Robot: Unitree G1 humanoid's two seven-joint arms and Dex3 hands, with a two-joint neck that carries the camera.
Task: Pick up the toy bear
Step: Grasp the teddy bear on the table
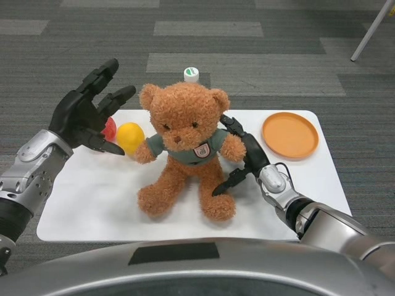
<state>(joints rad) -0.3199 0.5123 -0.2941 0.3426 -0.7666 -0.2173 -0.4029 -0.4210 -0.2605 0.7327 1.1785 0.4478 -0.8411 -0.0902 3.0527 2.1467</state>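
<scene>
The brown toy bear (185, 132) in a grey-green shirt sits upright in the middle of the white table (92, 203), facing me. My right hand (250, 154) lies against the bear's side on the picture's right. Its fingers are spread from the bear's arm down to its leg and touch the fur without closing on it. My left hand (86, 114) is raised at the left with its fingers apart. It holds nothing and stands clear of the bear's other arm.
A yellow ball (130, 136) and a red object (110, 129) lie between my left hand and the bear. An orange plate (290, 134) sits at the table's far right. A white bottle (191, 74) shows behind the bear's head. A white pole (370, 31) slants at the top right.
</scene>
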